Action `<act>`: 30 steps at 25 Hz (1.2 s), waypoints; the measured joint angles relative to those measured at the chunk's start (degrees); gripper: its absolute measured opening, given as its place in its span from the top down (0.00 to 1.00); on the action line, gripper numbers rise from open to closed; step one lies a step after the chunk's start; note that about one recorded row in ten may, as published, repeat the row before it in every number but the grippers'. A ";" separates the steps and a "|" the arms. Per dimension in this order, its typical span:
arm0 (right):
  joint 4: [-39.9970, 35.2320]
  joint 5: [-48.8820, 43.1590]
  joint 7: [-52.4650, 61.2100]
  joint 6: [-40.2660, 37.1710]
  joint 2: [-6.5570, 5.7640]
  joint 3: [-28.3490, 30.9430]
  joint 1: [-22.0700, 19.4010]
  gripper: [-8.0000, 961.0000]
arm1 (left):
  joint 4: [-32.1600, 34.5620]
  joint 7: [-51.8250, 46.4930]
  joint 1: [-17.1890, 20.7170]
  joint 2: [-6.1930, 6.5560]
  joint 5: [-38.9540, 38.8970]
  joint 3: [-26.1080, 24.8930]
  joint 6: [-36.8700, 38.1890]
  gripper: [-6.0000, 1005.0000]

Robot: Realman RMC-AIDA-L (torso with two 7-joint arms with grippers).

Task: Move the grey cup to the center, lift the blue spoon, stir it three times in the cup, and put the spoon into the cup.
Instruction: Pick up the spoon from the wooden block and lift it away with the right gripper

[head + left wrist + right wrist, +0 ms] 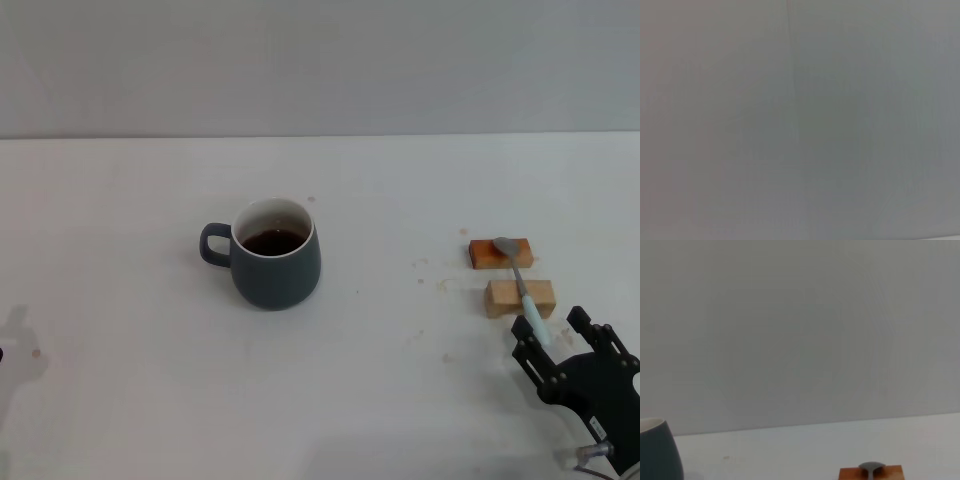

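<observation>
- The grey cup (275, 255) stands near the middle of the white table (120, 200), handle towards our left side, dark brown liquid inside; we judge the centring step done.
- The blue spoon (522, 285) lies well to the right of the cup, bridged across two small wooden blocks (520, 297), one orange-brown and one pale. Its metal bowl rests on the farther block; its pale blue handle runs back towards us.
- Our right gripper (552, 338) sits just at the near end of that handle, fingers spread apart with the handle tip between them, nothing clamped yet. The spoon's long axis points roughly along the gripper's reach, so we would close across the slim handle.
- Our left gripper is out of view, so the right arm is plainly nearer.
- The cup looks smooth, rounded, wider at the base; the handle thin and likely slippery.
</observation>
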 joint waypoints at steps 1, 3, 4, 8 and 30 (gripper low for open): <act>0.00 0.00 0.01 0.15 -0.02 -0.08 0.07 0.25 | 0.01 0.00 0.00 0.00 0.00 0.02 -0.03 1.00; -0.01 0.00 0.01 0.46 -0.04 -0.19 0.23 0.25 | 0.01 0.00 0.00 0.00 0.00 0.04 -0.10 1.00; -0.01 0.00 0.02 0.56 -0.04 -0.20 0.30 0.25 | 0.01 0.00 0.00 0.00 0.00 0.05 -0.17 1.00; -0.01 0.00 0.04 0.75 -0.07 -0.21 0.57 0.25 | -0.01 0.00 0.01 0.00 0.00 0.05 -0.24 1.00; 0.46 -0.45 0.16 1.70 -0.03 -0.23 0.83 0.47 | 0.51 0.00 0.02 -0.01 0.00 0.12 -0.35 1.00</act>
